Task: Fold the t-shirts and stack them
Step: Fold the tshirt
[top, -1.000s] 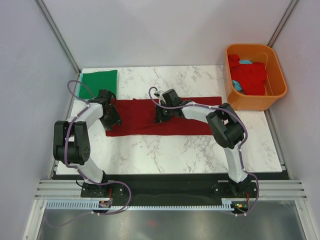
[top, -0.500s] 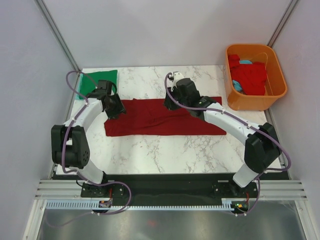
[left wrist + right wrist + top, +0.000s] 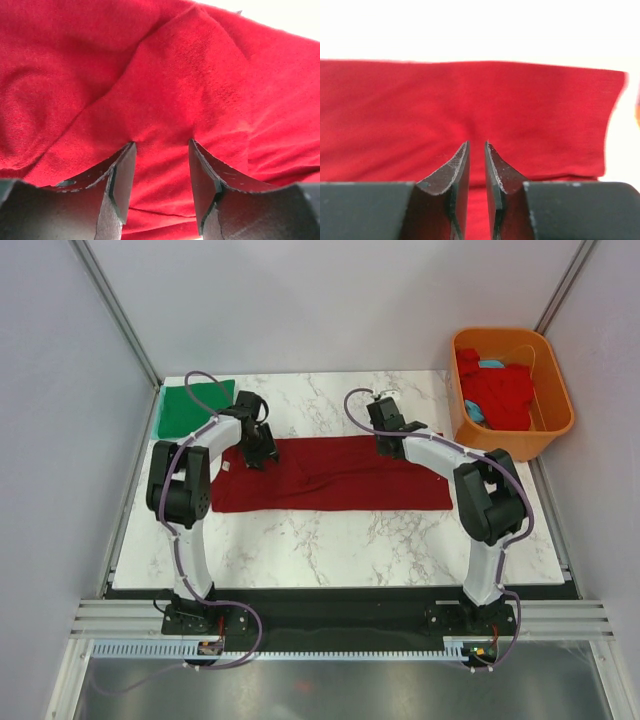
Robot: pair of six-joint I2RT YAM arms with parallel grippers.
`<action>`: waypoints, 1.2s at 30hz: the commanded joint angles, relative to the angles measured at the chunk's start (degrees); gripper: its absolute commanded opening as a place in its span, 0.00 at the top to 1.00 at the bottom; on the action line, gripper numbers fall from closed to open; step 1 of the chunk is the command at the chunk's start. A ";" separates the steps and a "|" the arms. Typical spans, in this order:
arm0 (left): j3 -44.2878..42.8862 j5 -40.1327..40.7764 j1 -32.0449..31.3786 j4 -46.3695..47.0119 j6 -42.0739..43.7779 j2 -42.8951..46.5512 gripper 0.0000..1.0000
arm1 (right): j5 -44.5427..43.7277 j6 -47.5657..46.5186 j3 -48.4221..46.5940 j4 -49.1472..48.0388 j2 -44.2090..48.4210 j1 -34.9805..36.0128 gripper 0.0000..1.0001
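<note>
A dark maroon t-shirt [image 3: 330,480] lies as a long folded strip across the middle of the table. My left gripper [image 3: 262,452] is over its far left part. In the left wrist view this gripper [image 3: 161,142] is open, its tips on the cloth [image 3: 165,75], with a raised wrinkle running up from between them. My right gripper [image 3: 385,443] is at the strip's far edge, right of centre. In the right wrist view it [image 3: 476,143] is shut to a thin slit with nothing in it, just above the cloth [image 3: 470,100]. A folded green t-shirt [image 3: 192,408] lies at the back left corner.
An orange tub [image 3: 500,443] stands at the back right and holds a bright red shirt [image 3: 497,390] and a bit of light blue cloth [image 3: 490,365]. Bare marble shows along the near side [image 3: 330,550].
Both grippers have moved right along the far edge of the maroon shirt, and both arms have swung round. The shirt's outline is almost the same.
</note>
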State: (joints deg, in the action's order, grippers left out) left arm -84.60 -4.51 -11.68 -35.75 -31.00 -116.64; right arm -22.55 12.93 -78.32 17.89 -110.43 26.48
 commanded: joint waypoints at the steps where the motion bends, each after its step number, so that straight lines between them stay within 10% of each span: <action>1: -5.04 1.53 -0.45 0.50 -0.02 -3.06 0.46 | -9.69 -0.72 -1.66 -2.06 -2.49 -1.69 0.75; 20: -19.37 0.38 -2.55 0.94 0.86 -14.22 0.44 | -17.18 15.28 7.47 9.96 -4.01 -5.03 0.77; 36: -43.02 -10.95 -5.54 14.02 -5.89 -30.39 0.43 | -8.31 21.62 16.28 15.95 28.76 1.12 0.66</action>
State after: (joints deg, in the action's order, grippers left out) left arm -124.57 -11.22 -16.56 -29.45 -32.42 -143.92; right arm -31.27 34.87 -58.11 31.64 -88.03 28.08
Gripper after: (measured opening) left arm 0.570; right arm 0.330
